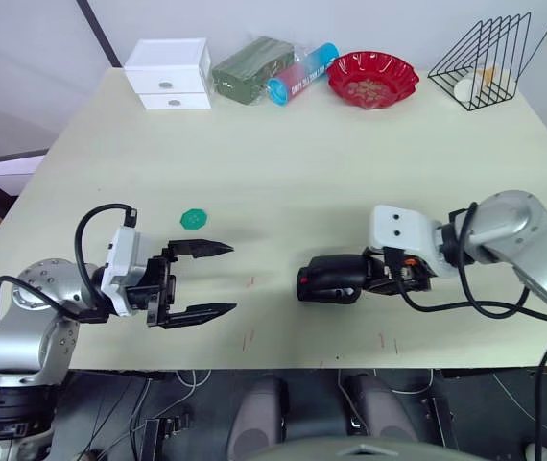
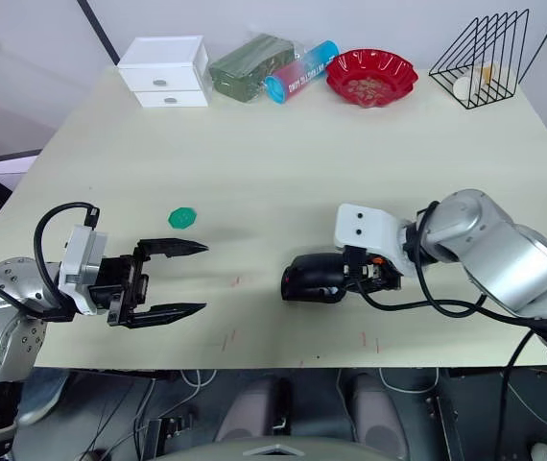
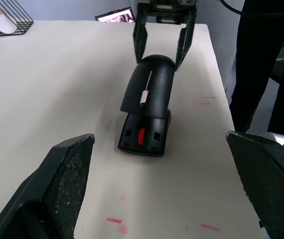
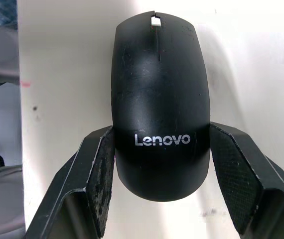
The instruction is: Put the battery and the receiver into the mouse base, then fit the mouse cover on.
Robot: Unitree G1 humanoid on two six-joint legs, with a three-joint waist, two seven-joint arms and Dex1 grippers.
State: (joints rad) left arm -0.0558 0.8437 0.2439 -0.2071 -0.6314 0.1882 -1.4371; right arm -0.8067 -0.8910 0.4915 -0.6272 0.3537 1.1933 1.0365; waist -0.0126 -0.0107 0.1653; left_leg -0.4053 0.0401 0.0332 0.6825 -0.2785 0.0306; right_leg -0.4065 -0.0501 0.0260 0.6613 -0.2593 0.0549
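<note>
The mouse cover (image 3: 149, 84), a glossy black shell, is held above the mouse base (image 3: 142, 139) at the front middle of the table. The cover is raised, so the base's front with a red part shows beneath it. My right gripper (image 4: 162, 132) is shut on the rear of the mouse cover (image 4: 157, 99), one finger pressed to each side. My left gripper (image 1: 232, 279) is open and holds nothing, a hand's width to the left of the mouse. The battery and the receiver are hidden.
A flat green disc (image 1: 194, 219) lies just behind my left gripper. Along the back edge stand a white drawer box (image 1: 168, 72), a green packet (image 1: 251, 67), a blue-and-red tube (image 1: 302, 72), a red bowl (image 1: 372, 77) and a wire rack (image 1: 485, 58).
</note>
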